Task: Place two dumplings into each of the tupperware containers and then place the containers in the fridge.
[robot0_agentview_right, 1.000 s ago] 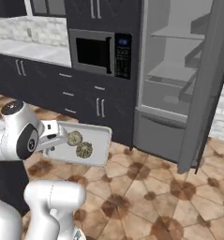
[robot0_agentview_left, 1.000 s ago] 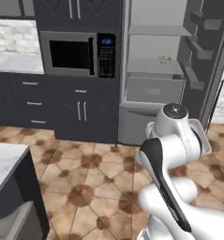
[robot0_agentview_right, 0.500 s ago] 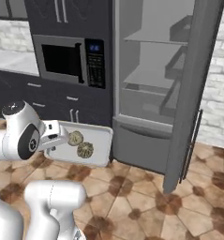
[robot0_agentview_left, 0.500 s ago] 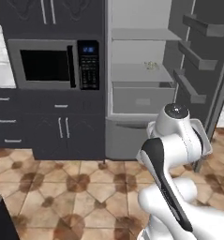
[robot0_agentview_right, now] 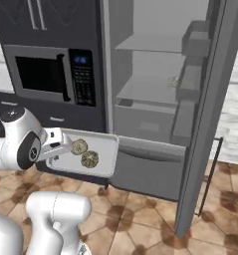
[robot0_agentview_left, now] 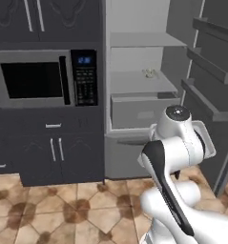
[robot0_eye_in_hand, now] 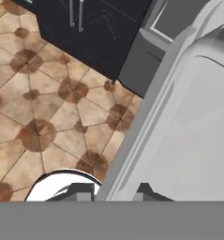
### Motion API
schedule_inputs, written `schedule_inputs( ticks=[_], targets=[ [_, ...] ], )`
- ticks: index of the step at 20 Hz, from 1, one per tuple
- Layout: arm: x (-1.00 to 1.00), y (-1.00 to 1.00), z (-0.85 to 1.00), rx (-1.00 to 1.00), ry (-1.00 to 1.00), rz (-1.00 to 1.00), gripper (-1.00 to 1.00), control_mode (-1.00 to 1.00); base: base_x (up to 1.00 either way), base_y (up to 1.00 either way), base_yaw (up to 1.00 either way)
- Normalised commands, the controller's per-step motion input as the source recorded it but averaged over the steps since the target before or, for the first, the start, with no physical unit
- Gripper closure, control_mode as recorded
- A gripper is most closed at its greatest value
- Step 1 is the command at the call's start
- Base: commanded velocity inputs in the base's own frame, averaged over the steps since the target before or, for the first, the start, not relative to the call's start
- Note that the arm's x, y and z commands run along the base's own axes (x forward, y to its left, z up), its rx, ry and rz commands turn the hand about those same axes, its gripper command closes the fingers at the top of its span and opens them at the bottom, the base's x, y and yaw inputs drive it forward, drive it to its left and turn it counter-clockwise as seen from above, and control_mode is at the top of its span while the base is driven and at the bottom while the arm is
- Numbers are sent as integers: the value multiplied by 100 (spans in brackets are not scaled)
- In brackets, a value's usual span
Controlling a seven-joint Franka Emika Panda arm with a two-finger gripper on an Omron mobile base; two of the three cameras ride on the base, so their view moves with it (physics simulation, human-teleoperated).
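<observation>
Moved since earlier: the whole scene has shifted in both base views, so the camera has moved with the base; the open fridge (robot0_agentview_right: 155, 99) is now seen nearer and larger, and the microwave (robot0_agentview_left: 44, 78) sits further left.
Unchanged: the tupperware container (robot0_agentview_right: 103, 155) is still carried at the same spot beside the arm, with its load as before.
Hidden: in the left base view the container (robot0_agentview_left: 205, 139) is mostly covered by the arm, and only its rim is seen; its contents are not visible there.
Cut off: in the hand view the container wall (robot0_eye_in_hand: 197, 117) is cropped at the right edge.
Hard to make out: a small pale thing on the fridge shelf (robot0_agentview_left: 149, 73) cannot be identified.
Count: two dumplings (robot0_agentview_right: 79, 147) (robot0_agentview_right: 89, 159) are seen lying side by side in one container.
Pincer: the pincer (robot0_eye_in_hand: 114, 191) is closed on the container's rim, and the container is held level above the tiled floor (robot0_eye_in_hand: 48, 117), in front of the fridge drawer (robot0_agentview_right: 145, 149).
</observation>
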Motion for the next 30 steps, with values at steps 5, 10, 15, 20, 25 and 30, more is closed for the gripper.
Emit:
schedule_inputs(
  ticks=[5,10,15,20,25,30],
  targets=[
    [0,0,0,0,0,0,100,100,77,0,-30],
    [0,0,0,0,0,0,100,100,85,10,-24],
    [0,0,0,0,0,0,100,100,75,15,-20],
    [0,0,0,0,0,0,100,100,66,25,-20],
    [0,0,0,0,0,0,100,100,58,26,-21],
    [0,0,0,0,0,0,100,100,42,27,-20]
  ],
)
